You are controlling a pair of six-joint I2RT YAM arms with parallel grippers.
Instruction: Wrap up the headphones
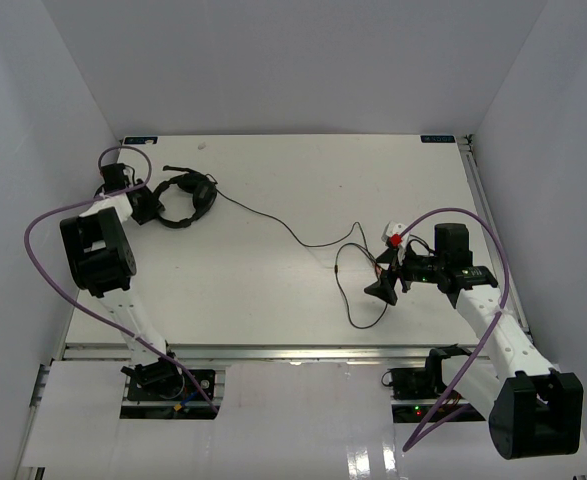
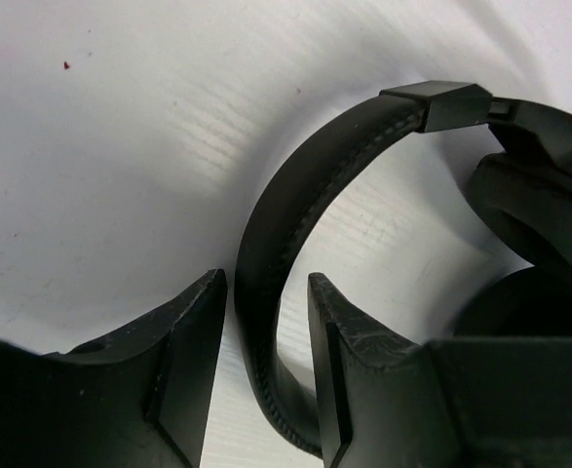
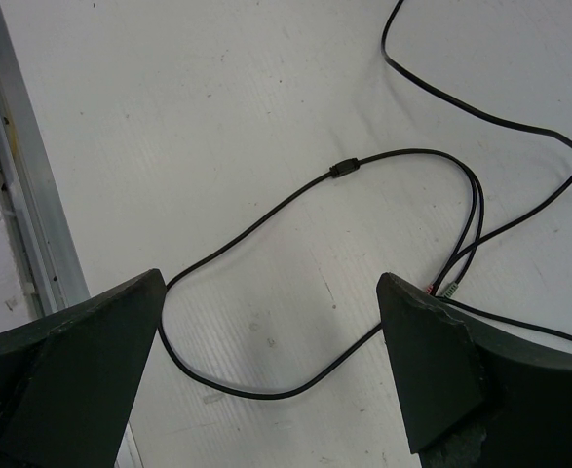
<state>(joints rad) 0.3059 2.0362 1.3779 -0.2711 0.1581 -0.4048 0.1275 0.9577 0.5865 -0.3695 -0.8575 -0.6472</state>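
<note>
Headphones: black over-ear headphones (image 1: 185,200) with a thin arched band and padded oval cups, lying on the far left part of the table, close to its back corner.
Headband: padded black headband (image 2: 300,185) with a stitched seam, curving up from between the left fingers to a hard black joint at the ear cup (image 2: 539,195).
Cord: long thin dark cord (image 1: 273,222) running from the cups rightward across the middle of the table, then lying in loose loops near the right arm.
Cord end: in the right wrist view one loop (image 3: 266,219) lies flat between the fingers, with a small barrel (image 3: 344,168) on the line and a reddish tip (image 3: 432,289) just beside the right-hand finger.
Left gripper: left gripper (image 2: 266,292) straddles the headband, jaws narrowly apart; one finger sits just beside the band, while bare table shows between the band and the other, so it is not clamped.
Right gripper: right gripper (image 3: 271,292) spread wide above the cord loop, holding nothing; whether the reddish tip touches it I cannot tell.
Table: flat white ribbed table (image 1: 373,170) with a silver metal rail (image 3: 22,175) along its edge.
Cables: thick purple robot cables (image 1: 41,228) looping off each arm.
</note>
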